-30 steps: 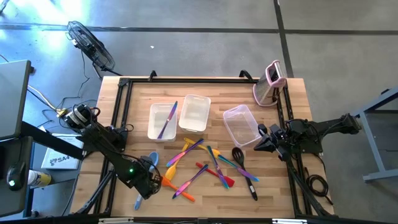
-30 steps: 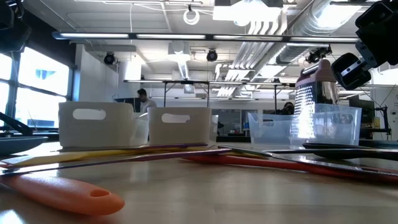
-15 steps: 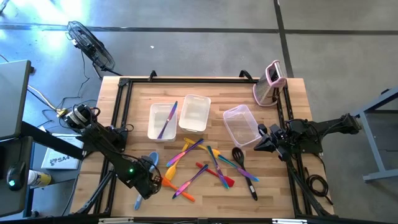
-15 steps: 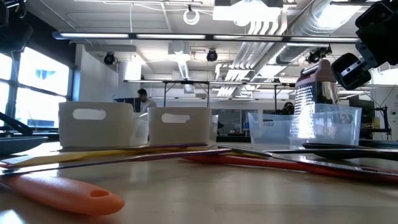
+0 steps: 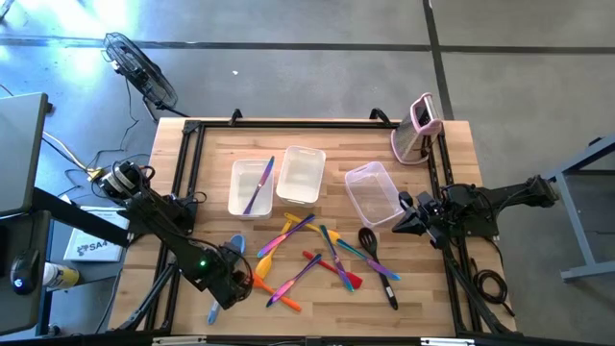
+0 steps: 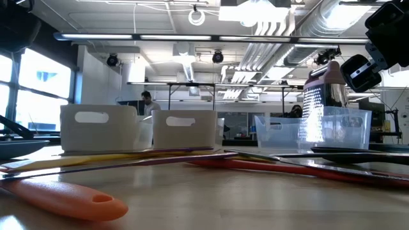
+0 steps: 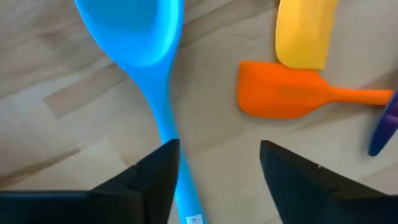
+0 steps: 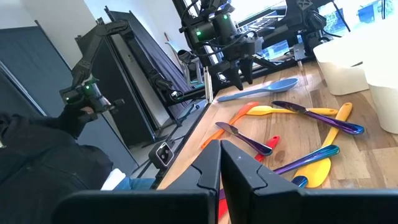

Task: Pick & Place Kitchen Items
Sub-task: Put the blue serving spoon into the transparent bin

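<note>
Fingers on the left gripper (image 7: pixel 214 171) stand spread apart, low over the near left corner of the table (image 5: pixel 423 288), with the light blue spoon (image 7: pixel 152 74) lying flat on the wood just beside one of them; its handle runs under that finger's edge instead of between the two, so from where I stand nothing looks pinched yet. To do this pick well, I'd say the gripper needs to shift sideways until the blue handle sits centred in the gap, then come straight down and close across the narrow handle, not the bowl. The orange spatula (image 7: pixel 292 99) and yellow spatula (image 7: pixel 305 31) lie close by, so the far finger should stay clear of them. The other utensils (image 5: pixel 327 259) are scattered mid-table, and a purple one (image 5: pixel 258 187) already lies in the left white tub (image 5: pixel 235 183). The right gripper (image 8: pixel 221 165) hangs pressed shut, empty, near the table's right edge.
</note>
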Motion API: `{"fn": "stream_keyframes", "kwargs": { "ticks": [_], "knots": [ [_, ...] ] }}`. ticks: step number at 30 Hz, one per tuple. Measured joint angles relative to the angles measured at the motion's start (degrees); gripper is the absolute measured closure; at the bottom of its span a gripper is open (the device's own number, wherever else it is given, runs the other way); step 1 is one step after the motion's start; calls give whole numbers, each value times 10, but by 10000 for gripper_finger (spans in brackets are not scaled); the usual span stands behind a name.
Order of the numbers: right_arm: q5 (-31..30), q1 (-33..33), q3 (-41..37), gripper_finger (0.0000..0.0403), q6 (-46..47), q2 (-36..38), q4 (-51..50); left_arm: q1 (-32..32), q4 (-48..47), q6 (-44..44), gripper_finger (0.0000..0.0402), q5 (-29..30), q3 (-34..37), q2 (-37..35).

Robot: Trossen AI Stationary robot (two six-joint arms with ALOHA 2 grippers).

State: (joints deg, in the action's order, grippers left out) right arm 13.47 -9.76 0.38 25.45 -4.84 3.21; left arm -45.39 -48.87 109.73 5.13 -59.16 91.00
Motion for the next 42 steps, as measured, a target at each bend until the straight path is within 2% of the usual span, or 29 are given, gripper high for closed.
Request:
{"fn": "stream_keyframes", "kwargs": {
  "ticks": [7,13,17,23,38,42],
  "knots": [
    [0,0,0,397,0,0,0,0,48,-42,151,-62,0,0],
    [0,0,0,397,0,0,0,0,53,-92,151,-37,0,0],
    [0,0,0,397,0,0,0,0,24,-37,151,-22,0,0],
    [1,0,0,397,0,0,0,0,-44,29,151,-33,0,0],
    [2,0,0,397,0,0,0,0,-48,60,152,-26,0,8],
    [2,0,0,397,0,0,0,5,-50,60,152,-44,0,26]
  ]
}}
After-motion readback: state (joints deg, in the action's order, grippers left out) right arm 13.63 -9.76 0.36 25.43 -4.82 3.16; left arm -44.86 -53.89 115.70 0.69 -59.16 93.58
